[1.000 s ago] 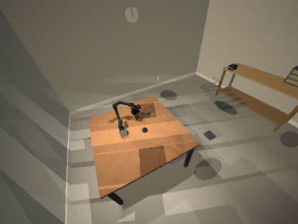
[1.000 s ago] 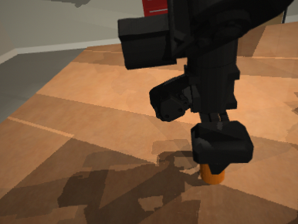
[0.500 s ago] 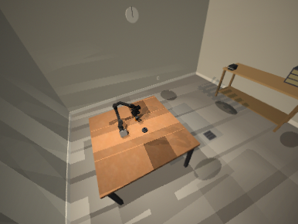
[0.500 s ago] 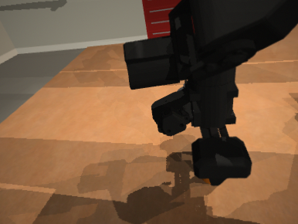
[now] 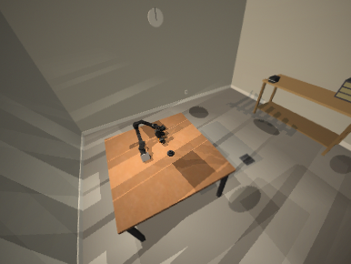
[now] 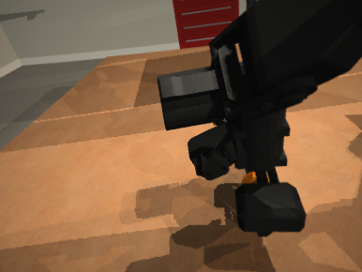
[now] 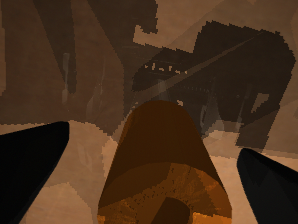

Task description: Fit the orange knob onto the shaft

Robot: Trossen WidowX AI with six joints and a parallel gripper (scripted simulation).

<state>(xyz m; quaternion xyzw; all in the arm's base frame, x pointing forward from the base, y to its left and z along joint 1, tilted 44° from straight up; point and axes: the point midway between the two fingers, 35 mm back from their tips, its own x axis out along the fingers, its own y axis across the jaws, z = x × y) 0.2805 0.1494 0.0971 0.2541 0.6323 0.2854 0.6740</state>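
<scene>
The orange knob (image 7: 162, 135) stands upright on the table between the two black fingertips in the wrist view, large at the bottom of the frame. Its D-shaped hole (image 7: 171, 211) faces up toward the camera and is cut off by the frame edge. In the exterior view only a bit of the knob (image 6: 248, 178) shows behind the near finger. My gripper (image 7: 155, 143) (image 6: 241, 192) (image 5: 162, 138) is open around the knob, with a gap on both sides. The dark round pedestal (image 5: 171, 153) stands on the table nearby; its shaft is too small to make out.
The wooden table (image 5: 136, 200) bears the arm, whose base (image 5: 145, 157) stands beside the pedestal. A red drawer cabinet (image 6: 206, 23) stands beyond the table. A wooden shelf bench (image 5: 309, 91) stands away at the right. Dark arm shadows fall around the knob.
</scene>
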